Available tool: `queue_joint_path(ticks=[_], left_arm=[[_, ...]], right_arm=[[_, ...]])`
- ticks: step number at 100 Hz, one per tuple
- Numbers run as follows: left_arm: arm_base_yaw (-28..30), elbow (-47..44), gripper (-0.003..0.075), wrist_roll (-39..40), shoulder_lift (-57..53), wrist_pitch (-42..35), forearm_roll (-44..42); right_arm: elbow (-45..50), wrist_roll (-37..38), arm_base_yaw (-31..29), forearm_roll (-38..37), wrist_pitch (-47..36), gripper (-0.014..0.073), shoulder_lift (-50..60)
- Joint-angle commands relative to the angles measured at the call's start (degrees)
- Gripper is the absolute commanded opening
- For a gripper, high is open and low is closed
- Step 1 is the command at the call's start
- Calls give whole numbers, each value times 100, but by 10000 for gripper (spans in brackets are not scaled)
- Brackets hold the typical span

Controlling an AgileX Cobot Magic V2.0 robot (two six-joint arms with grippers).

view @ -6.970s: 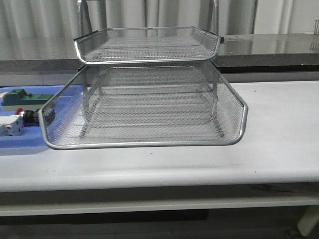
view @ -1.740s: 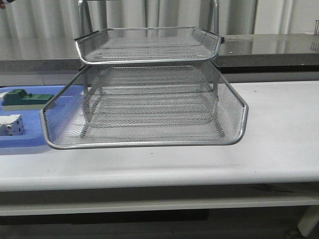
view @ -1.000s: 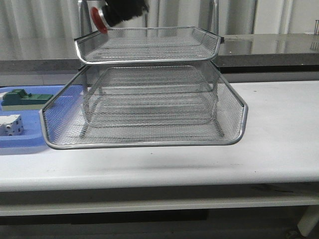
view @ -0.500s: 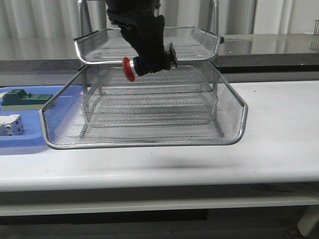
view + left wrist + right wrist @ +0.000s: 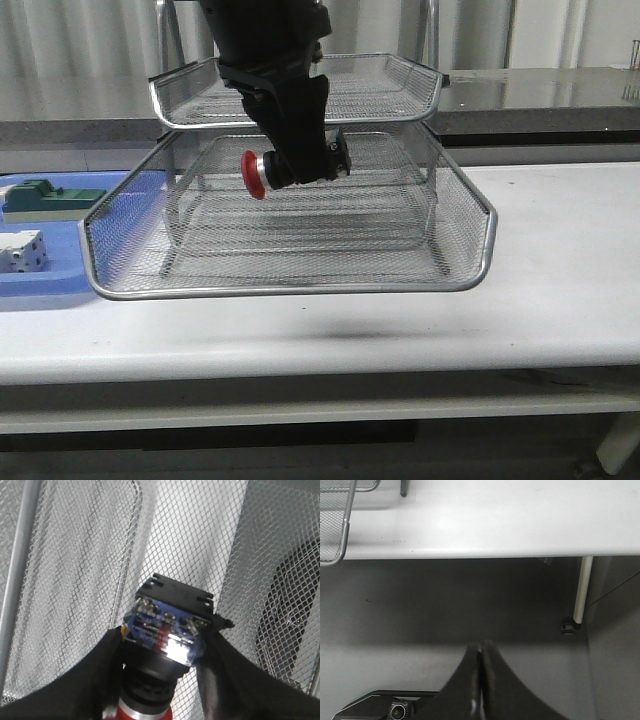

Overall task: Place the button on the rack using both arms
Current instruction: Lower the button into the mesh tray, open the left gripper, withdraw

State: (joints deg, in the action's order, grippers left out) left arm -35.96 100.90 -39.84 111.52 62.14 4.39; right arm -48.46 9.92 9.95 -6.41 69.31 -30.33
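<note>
I log a silver mesh rack (image 5: pixel 300 230) standing on the white bench (image 5: pixel 560 290). My left hand (image 5: pixel 300 165) hangs over the rack's lower tray, clamped on the button (image 5: pixel 275 170), whose red head points left. At the far left lies a blue tray (image 5: pixel 60 285), holding a green block (image 5: pixel 50 198) and a white part (image 5: pixel 20 252).

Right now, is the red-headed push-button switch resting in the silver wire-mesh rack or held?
Held. The left gripper clamps the button sideways above the rack's lower tray, not touching mesh.
</note>
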Motion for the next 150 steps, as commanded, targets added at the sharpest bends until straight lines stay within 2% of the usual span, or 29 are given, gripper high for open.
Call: queue_joint_path(ticks=[1,9,27,33,80,106,123,150], left_arm=[[-52,135,25,52,-318,-135,115],[-52,135,99,52,-318,-135,115],[-52,135,365,52,-318,-135,115],[-52,135,400,52,-318,-135,115],[-52,163,404,103,-318,-101,115],[-95,225,404,673,-658,453,115],[-73,225,404,743,-1071,606,78],[349,225,404,1413,-1728,606,64]], right_arm=[[-166,-18,-2,-85,-312,-67,-29],[-166,-18,-2,-85,-312,-67,-29],[-166,-18,-2,-85,-312,-67,-29],[-166,-18,-2,-85,-312,-67,-29],[-166,-18,-2,-85,-312,-67,-29],[-166,-18,-2,-85,-312,-67,-29],[-166,-18,-2,-85,-312,-67,-29],[-166,-18,-2,-85,-312,-67,-29]])
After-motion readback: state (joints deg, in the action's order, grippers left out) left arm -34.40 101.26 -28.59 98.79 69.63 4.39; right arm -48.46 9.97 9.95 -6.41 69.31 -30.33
